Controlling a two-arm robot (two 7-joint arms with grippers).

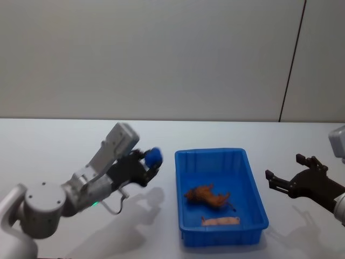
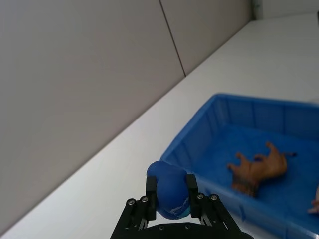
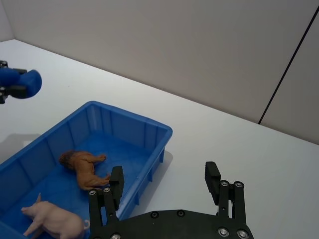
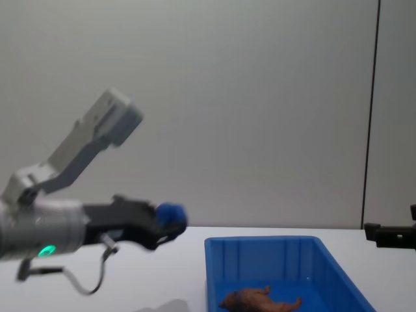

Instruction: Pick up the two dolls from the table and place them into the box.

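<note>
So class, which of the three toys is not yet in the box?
The blue doll: the left gripper holds it above the table, while the brown doll and the pink pig lie in the box.

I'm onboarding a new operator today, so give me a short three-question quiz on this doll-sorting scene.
1. True or false: the brown doll already lies inside the box.
2. Which end effector holds the blue doll? A) left B) right C) neither
3. Fill in: the right end effector hovers beside the box with its fingers ____.

Key:
1. True. It lies on the box floor, near a pink pig figure.
2. A. The left end effector is clamped on it, above the table and left of the box.
3. Open, holding nothing.
</note>
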